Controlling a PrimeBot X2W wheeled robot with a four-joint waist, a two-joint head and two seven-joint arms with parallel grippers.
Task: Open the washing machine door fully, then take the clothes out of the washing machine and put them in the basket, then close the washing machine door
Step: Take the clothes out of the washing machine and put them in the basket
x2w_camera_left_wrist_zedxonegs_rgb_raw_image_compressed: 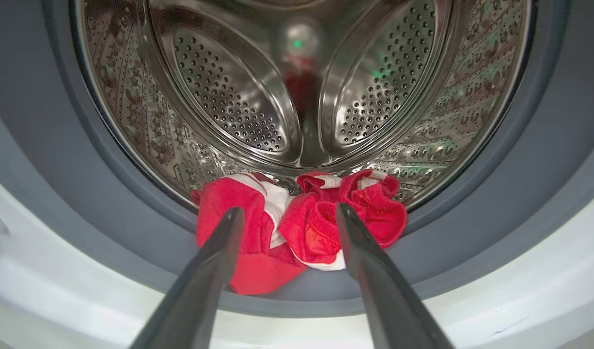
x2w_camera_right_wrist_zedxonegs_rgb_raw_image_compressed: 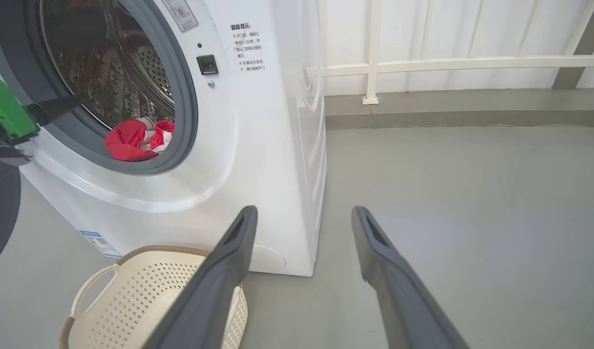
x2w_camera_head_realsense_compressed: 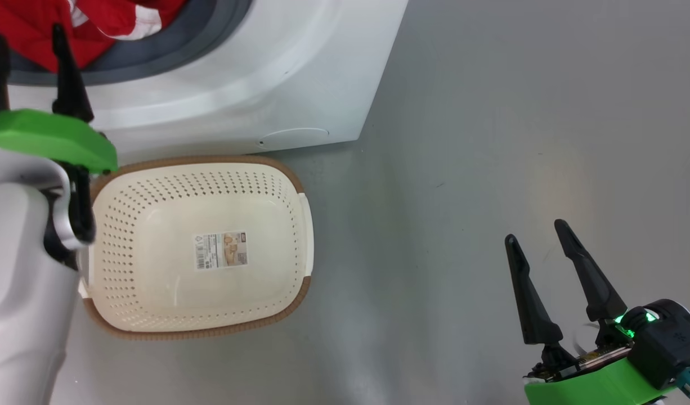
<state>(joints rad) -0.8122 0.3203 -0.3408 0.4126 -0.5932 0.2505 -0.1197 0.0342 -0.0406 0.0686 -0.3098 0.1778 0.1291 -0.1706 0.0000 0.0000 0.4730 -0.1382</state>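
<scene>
Left wrist view: left gripper [x2w_camera_left_wrist_zedxonegs_rgb_raw_image_compressed: 289, 209], fingers spread, empty, faces bright red white-trimmed clothes [x2w_camera_left_wrist_zedxonegs_rgb_raw_image_compressed: 316, 228] heaped on the white washing machine's [x2w_camera_right_wrist_zedxonegs_rgb_raw_image_compressed: 258, 145] grey rubber seal [x2w_camera_left_wrist_zedxonegs_rgb_raw_image_compressed: 59, 194]. Cream perforated brown-rimmed basket [x2w_camera_head_realsense_compressed: 198, 160] sits below, its left edge hidden by a pale forearm [x2w_camera_head_realsense_compressed: 18, 270]. Right gripper [x2w_camera_head_realsense_compressed: 535, 230] gapes over grey floor [x2w_camera_head_realsense_compressed: 491, 112].

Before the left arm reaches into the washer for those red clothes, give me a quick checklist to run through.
1. Left gripper open: ok, fingers spread.
2. Clothes within reach: ok, bunched at the front edge of the drum, spilling onto the grey seal.
3. Clothes free of snags: cannot tell.
4. Basket ready: ok, empty, on the floor before the washing machine.
5. Right gripper clear: ok, open, over the floor away from the machine.
</scene>
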